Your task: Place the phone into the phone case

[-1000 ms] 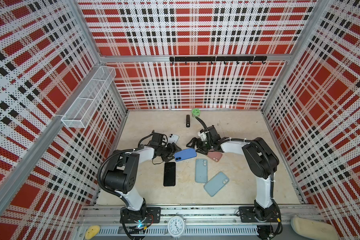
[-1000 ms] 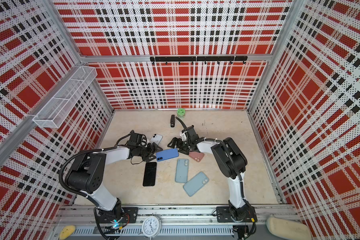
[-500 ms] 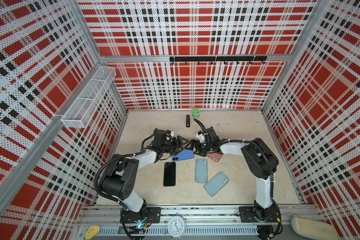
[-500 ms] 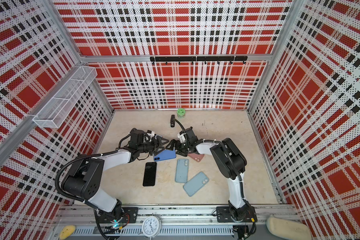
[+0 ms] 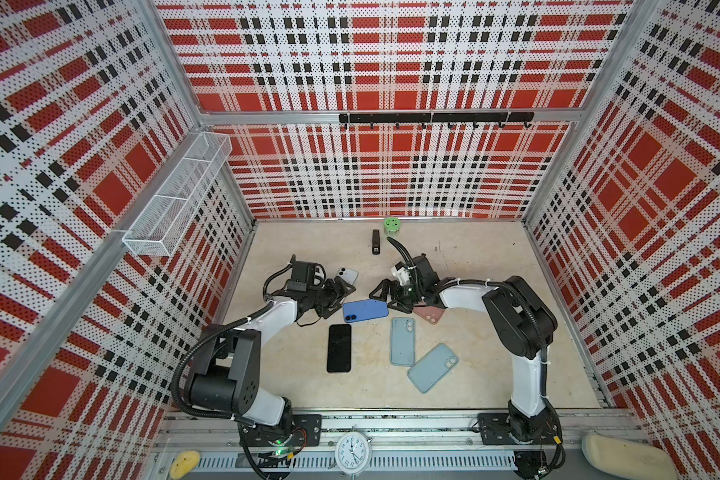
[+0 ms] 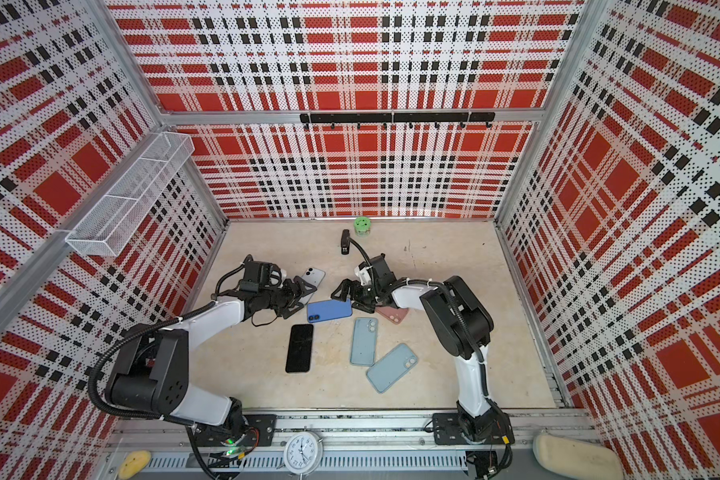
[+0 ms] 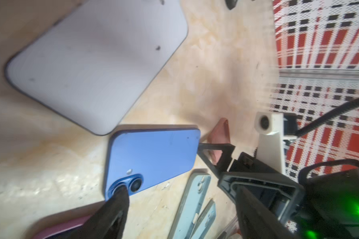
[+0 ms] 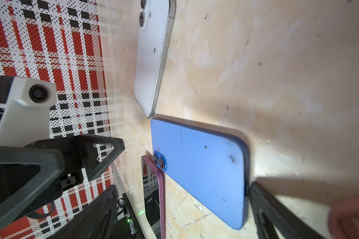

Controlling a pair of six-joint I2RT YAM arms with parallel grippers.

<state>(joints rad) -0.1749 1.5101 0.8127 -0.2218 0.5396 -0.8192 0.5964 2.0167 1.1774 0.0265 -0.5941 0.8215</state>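
Observation:
A blue phone point(image 5: 364, 310) point(image 6: 329, 310) lies back up on the floor between my two grippers. Open, my left gripper point(image 5: 339, 299) point(image 7: 181, 190) holds one fingertip point(image 7: 118, 198) near the phone's lens corner. My right gripper point(image 5: 387, 300) point(image 8: 182, 186) is open too, and one of its fingers point(image 8: 257, 194) touches the phone's opposite short edge. Two light blue phone cases point(image 5: 403, 341) point(image 5: 432, 367) lie flat just in front of the blue phone, both apart from it.
A white phone point(image 5: 347, 275) lies behind the left gripper, and a black phone point(image 5: 339, 348) lies screen up in front of it. A pink phone or case point(image 5: 429, 313) sits under the right arm. A black stapler-like object point(image 5: 376, 242) and a green tape roll point(image 5: 390, 226) stand near the back wall.
The left gripper reached out toward the right gripper and has drawn back a little. The right gripper has shifted slightly left. The blue phone has turned slightly on the floor.

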